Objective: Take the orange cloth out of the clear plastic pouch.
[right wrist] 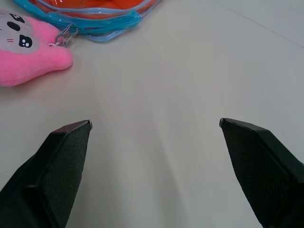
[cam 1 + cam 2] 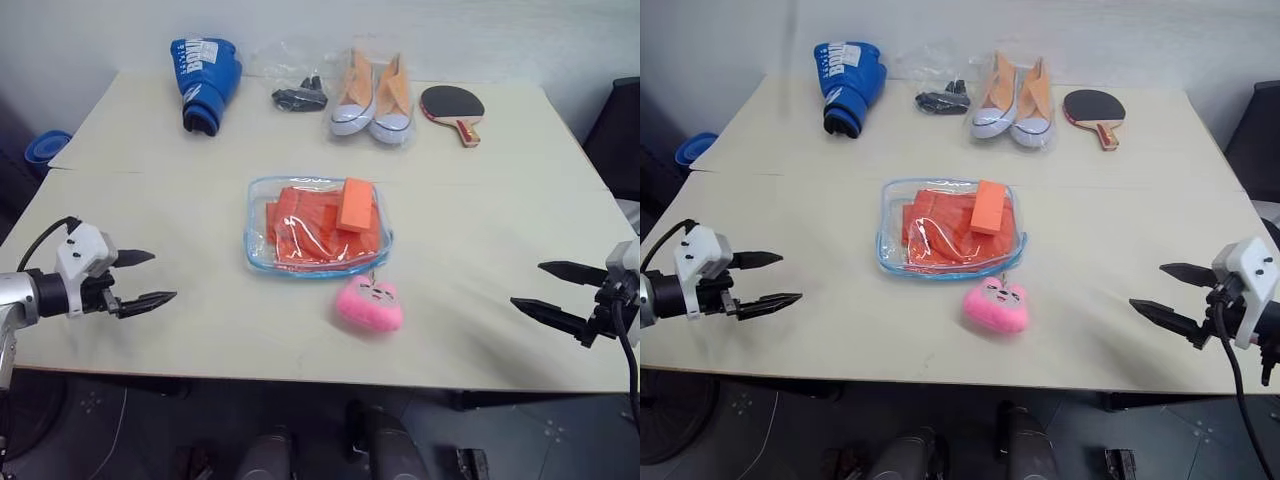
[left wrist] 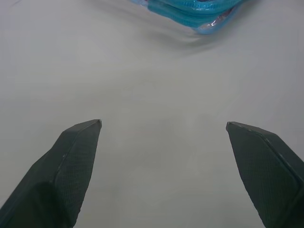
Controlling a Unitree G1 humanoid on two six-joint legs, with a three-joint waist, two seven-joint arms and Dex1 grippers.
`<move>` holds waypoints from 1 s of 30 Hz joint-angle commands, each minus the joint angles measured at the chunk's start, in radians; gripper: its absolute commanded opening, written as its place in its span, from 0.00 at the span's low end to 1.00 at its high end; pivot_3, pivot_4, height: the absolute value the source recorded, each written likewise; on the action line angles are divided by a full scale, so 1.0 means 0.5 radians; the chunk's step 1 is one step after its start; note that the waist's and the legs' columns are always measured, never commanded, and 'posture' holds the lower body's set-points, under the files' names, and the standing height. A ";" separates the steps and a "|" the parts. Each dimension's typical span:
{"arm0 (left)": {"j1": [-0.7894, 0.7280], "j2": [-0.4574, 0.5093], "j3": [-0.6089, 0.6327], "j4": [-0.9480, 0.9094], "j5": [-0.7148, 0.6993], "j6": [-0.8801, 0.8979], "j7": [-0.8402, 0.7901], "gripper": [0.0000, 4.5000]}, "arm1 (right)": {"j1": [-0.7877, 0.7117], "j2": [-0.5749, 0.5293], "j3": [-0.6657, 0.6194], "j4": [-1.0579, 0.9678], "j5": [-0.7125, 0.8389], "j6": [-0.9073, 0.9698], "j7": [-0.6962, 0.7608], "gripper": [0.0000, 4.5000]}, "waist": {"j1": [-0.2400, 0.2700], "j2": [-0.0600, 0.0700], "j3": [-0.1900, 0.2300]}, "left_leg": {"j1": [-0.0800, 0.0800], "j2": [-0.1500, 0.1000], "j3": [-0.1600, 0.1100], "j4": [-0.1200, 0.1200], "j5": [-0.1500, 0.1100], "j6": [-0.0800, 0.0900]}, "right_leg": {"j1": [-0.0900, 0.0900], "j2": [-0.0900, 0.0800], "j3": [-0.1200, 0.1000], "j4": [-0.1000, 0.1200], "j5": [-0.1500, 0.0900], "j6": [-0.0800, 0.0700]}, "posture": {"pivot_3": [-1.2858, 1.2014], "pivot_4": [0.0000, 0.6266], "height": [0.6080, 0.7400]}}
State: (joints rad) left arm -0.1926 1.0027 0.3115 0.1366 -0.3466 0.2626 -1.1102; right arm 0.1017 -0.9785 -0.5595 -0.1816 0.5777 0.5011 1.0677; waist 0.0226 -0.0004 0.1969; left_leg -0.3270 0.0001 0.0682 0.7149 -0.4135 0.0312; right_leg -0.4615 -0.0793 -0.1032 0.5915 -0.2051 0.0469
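The clear plastic pouch (image 2: 262,245) with light blue trim lies flat in the middle of the table. Inside it sits the orange cloth (image 2: 305,232), folded and wrinkled. A small rigid orange block (image 2: 355,203) rests on top of the pouch. A pink plush charm (image 2: 369,304) hangs off the pouch's near edge on a ring. My left gripper (image 2: 146,278) hovers open at the table's left side, well away from the pouch. My right gripper (image 2: 535,288) stands open at the right side, also apart from it. Both are empty.
Along the far edge lie a blue boxing glove (image 2: 206,78), a thin clear bag with black items (image 2: 298,96), orange and white sneakers (image 2: 372,96) and a table tennis paddle (image 2: 453,108). A blue object (image 2: 45,147) sits beyond the table's left edge.
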 commanded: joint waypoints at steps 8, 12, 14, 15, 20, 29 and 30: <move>-0.057 0.003 -0.009 0.056 0.031 -0.061 0.038 0.99 | -0.029 0.035 -0.069 -0.015 -0.042 -0.084 -0.098 1.00 | 0.000 0.000 0.000 | 0.000 0.000 0.000 0.000 0.000 0.000 | 0.000 0.000 0.000 0.001 0.000 0.000 | 0.52 0.24 1.00; -0.078 -0.006 -0.005 0.049 0.000 -0.013 0.037 0.99 | -0.035 0.045 -0.052 -0.032 -0.041 -0.083 -0.122 1.00 | 0.000 0.000 0.000 | 0.000 0.000 0.000 0.000 0.000 0.000 | 0.000 0.000 0.000 0.002 0.000 0.000 | 0.52 0.24 1.00; -0.085 -0.008 -0.003 0.049 -0.002 0.000 0.040 0.99 | -0.037 0.048 -0.048 -0.038 -0.039 -0.081 -0.131 1.00 | 0.000 0.000 0.000 | 0.000 0.000 0.000 0.000 0.000 0.000 | 0.000 0.001 -0.001 0.002 0.000 0.000 | 0.52 0.24 1.00; -0.078 -0.010 0.000 0.037 -0.009 0.016 0.040 0.99 | -0.028 0.054 -0.048 -0.047 -0.039 -0.080 -0.135 1.00 | 0.000 0.000 0.000 | 0.000 0.000 0.000 0.000 0.000 0.000 | 0.000 0.001 -0.001 0.002 0.000 0.000 | 0.52 0.24 1.00; -0.066 -0.016 0.002 0.004 -0.031 0.074 0.039 0.99 | -0.009 0.072 -0.047 -0.083 -0.011 -0.040 -0.150 1.00 | 0.000 0.000 0.000 | 0.000 0.000 0.000 0.000 0.000 -0.001 | 0.000 0.001 0.000 0.003 0.000 0.000 | 0.52 0.24 1.00; -0.059 -0.059 0.036 -0.094 -0.149 0.230 0.057 0.99 | 0.014 0.103 -0.017 -0.194 0.042 0.069 -0.188 1.00 | 0.000 0.000 0.000 | 0.000 0.000 0.000 0.001 0.001 -0.001 | 0.000 0.001 0.000 0.003 0.000 0.000 | 0.52 0.24 1.00; -0.075 -0.079 0.038 -0.146 -0.203 0.288 0.062 0.99 | -0.024 0.124 0.015 -0.231 0.052 0.117 -0.256 1.00 | 0.000 0.000 0.000 | 0.000 0.000 0.000 0.001 0.001 -0.001 | 0.001 0.001 0.000 0.003 0.000 0.000 | 0.52 0.24 1.00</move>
State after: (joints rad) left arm -0.2227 0.9734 0.2994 0.1144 -0.4055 0.3802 -1.0833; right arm 0.1076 -0.9285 -0.5526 -0.2525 0.5809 0.5402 0.9720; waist 0.0226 -0.0005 0.1969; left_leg -0.3268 0.0000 0.0684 0.7153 -0.4132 0.0308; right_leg -0.4611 -0.0790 -0.1033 0.5930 -0.2050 0.0470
